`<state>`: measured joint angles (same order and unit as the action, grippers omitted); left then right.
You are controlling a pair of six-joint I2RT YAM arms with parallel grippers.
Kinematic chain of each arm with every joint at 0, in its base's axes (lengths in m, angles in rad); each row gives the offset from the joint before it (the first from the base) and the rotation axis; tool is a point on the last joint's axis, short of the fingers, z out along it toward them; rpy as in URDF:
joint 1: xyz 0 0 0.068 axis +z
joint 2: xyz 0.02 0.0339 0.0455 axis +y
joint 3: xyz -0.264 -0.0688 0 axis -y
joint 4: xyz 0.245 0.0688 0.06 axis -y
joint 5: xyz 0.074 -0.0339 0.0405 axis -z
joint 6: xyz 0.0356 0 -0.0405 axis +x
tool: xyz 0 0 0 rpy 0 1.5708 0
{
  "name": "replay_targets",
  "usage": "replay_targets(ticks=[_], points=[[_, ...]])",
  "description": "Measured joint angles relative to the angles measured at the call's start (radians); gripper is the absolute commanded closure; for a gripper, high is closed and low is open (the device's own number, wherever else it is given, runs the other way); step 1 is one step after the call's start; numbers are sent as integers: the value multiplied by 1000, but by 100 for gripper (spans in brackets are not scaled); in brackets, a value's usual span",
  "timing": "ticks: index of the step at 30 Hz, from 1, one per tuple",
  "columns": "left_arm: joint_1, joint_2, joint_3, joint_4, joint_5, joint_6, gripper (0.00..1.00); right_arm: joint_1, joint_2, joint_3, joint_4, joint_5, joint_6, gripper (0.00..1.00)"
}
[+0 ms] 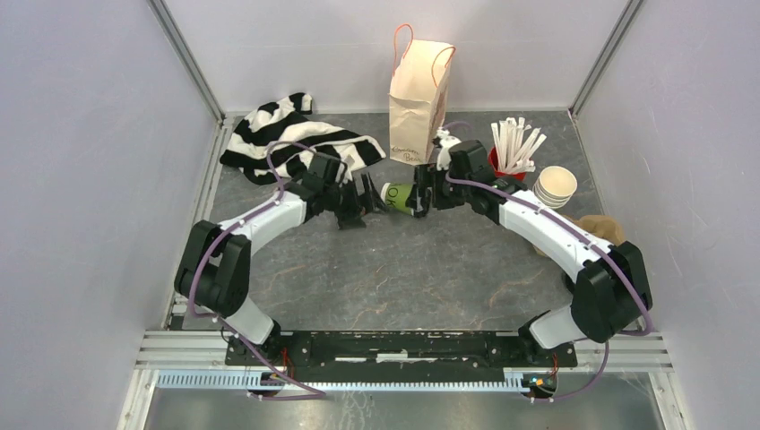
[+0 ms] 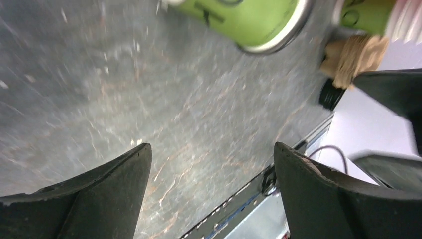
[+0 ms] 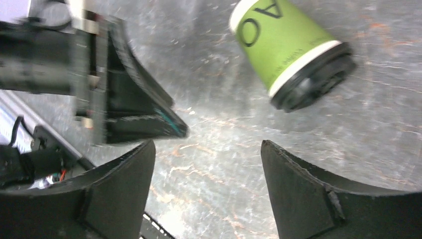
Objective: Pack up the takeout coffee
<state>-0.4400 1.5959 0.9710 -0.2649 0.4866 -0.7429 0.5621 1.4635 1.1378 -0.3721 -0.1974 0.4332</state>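
Note:
One takeout coffee cup (image 1: 397, 195), green with a pale band and a black lid, lies on its side on the table between my two grippers. In the right wrist view the cup (image 3: 286, 47) lies ahead and to the right of the fingers, lid towards the lower right. In the left wrist view part of its green side shows at the top edge. My left gripper (image 1: 366, 201) (image 2: 211, 149) is open and empty just left of the cup. My right gripper (image 1: 419, 195) (image 3: 206, 147) is open and empty just right of it. A second lidded cup is not clearly in view.
A tan paper bag (image 1: 419, 90) with orange handles stands upright at the back. A striped cloth (image 1: 287, 139) lies at the back left. A red cup of white sticks (image 1: 513, 148), stacked lidless cups (image 1: 556, 186) and a brown crumpled thing (image 1: 602, 228) are at the right.

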Motion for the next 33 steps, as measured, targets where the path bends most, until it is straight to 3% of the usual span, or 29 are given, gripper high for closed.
replay_targets(ticks=[5,11,19,24,29,33], points=[[63,82,208,-19,-47,15,2,-124,34,-36,57,-9,7,13],[103,319,455,7,-58,27,6,-141,196,8,148,-20,-5,20],[108,614,652,68,-7,27,18,-151,375,142,232,-33,-38,43],[107,647,659,89,48,17,33,-154,415,183,262,-55,-45,49],[103,639,624,127,91,-29,34,-154,413,178,264,-64,-43,49],[91,581,491,140,103,-65,33,-152,377,122,259,-75,-35,41]])
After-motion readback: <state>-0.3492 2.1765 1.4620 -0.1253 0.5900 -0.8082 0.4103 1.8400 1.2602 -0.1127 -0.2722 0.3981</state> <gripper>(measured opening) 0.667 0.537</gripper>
